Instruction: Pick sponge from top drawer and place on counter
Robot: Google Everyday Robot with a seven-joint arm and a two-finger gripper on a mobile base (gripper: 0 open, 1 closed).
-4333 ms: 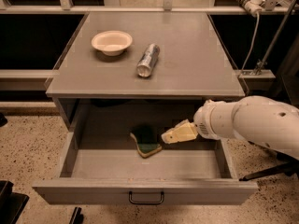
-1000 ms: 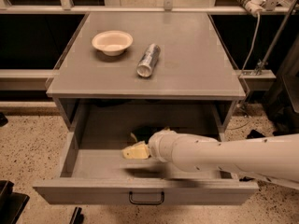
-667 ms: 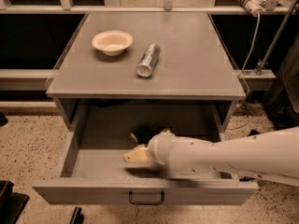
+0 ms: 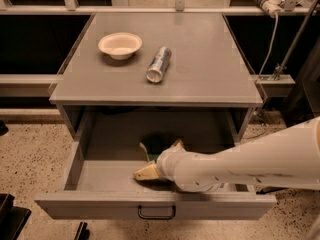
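Observation:
The top drawer (image 4: 100, 176) is pulled open below the counter (image 4: 200, 69). The sponge (image 4: 152, 146) lies in the middle of the drawer. Only its dark green top and a thin yellow edge show, because my white arm covers its front part. My gripper (image 4: 149, 172) is low inside the drawer, just in front of and over the sponge, with its cream tip pointing left. I cannot tell whether it touches the sponge.
A cream bowl (image 4: 120, 45) and a silver can (image 4: 158, 64) lying on its side are on the counter. My arm (image 4: 250, 161) reaches in over the drawer's right front corner. The dark wire handle (image 4: 156, 213) is on the drawer front. A cable and pole (image 4: 287, 44) are at right.
My arm has swung from the drawer's right side across over the sponge. In the last second the gripper has shifted slightly toward the drawer front. The sponge has stayed in place.

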